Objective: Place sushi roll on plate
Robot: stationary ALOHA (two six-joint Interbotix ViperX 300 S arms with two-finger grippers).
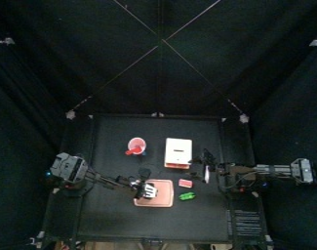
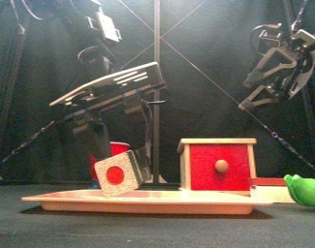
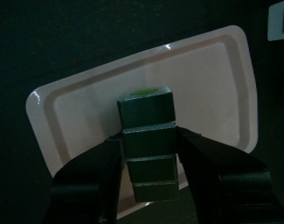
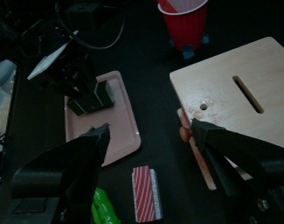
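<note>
The sushi roll (image 2: 117, 174) is a dark-wrapped piece with a white end face and a red centre. My left gripper (image 2: 106, 155) is shut on it and holds it tilted, low over the salmon-red plate (image 2: 186, 202); I cannot tell whether it touches. In the left wrist view the roll (image 3: 147, 118) sits between the jaws above the plate (image 3: 214, 79). In the top view the left gripper (image 1: 145, 187) is over the plate (image 1: 153, 200). My right gripper (image 4: 155, 162) is open and empty, raised at the right (image 2: 269, 68), beside the white box.
A white box with a red front (image 2: 218, 165) stands behind the plate and shows in the top view (image 1: 178, 150). A round red cup (image 1: 135, 147) stands left of it. A green object (image 2: 302, 189) and a small red-and-white striped piece (image 4: 147, 192) lie right of the plate.
</note>
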